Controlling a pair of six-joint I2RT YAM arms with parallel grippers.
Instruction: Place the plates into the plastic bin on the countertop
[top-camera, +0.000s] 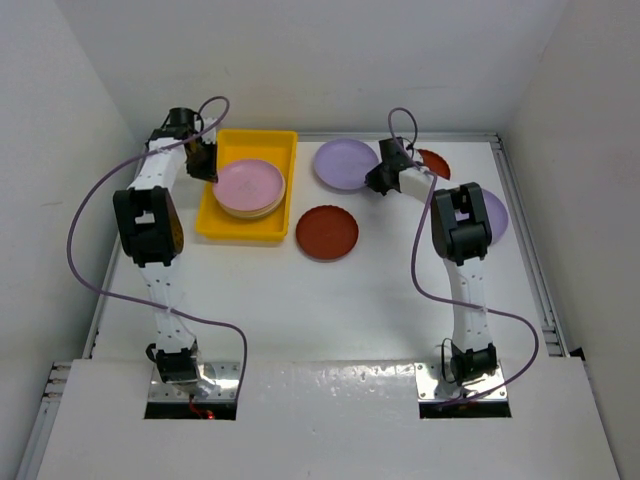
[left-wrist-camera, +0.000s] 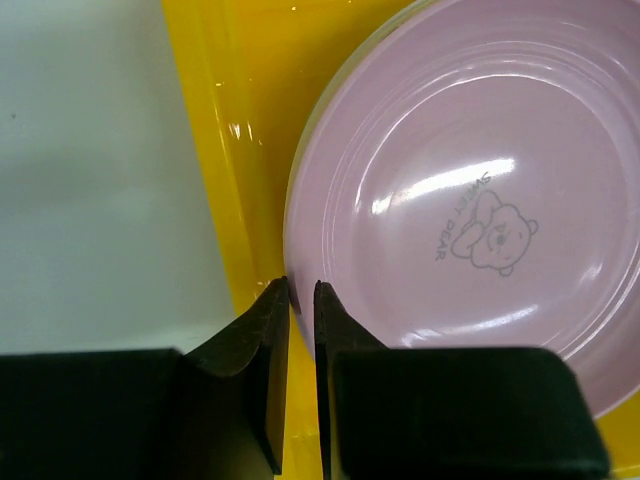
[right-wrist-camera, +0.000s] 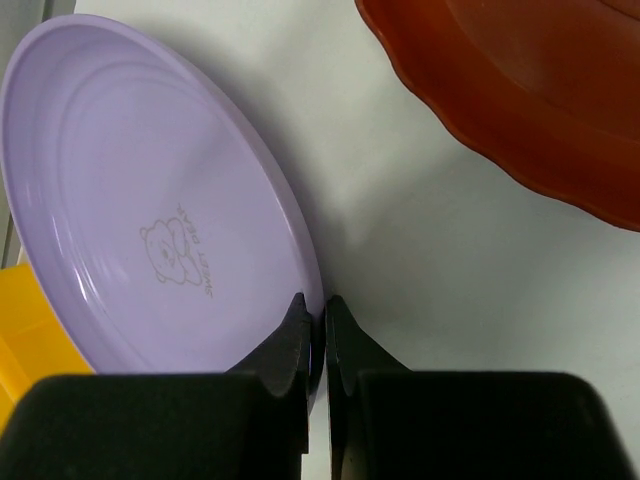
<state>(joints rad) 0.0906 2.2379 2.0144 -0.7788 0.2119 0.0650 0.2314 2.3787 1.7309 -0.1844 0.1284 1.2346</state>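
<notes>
Countertop beneath lilac plate; bear print only wristside.

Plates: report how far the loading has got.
Done: a pink plate sits in the yellow bin, stacked on a cream plate. In hand: the right gripper pinches the rim of a lilac plate outside the bin. Left: that plate, two dark red plates and a second lilac plate partly hidden by the right arm. The left gripper, nearly shut, pinches the rim of the pink plate.

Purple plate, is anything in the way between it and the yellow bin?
Nothing visible. Only bare countertop lies between the purple plate and the yellow bin. The dark red plate sits toward the near edge, off that path.
</notes>
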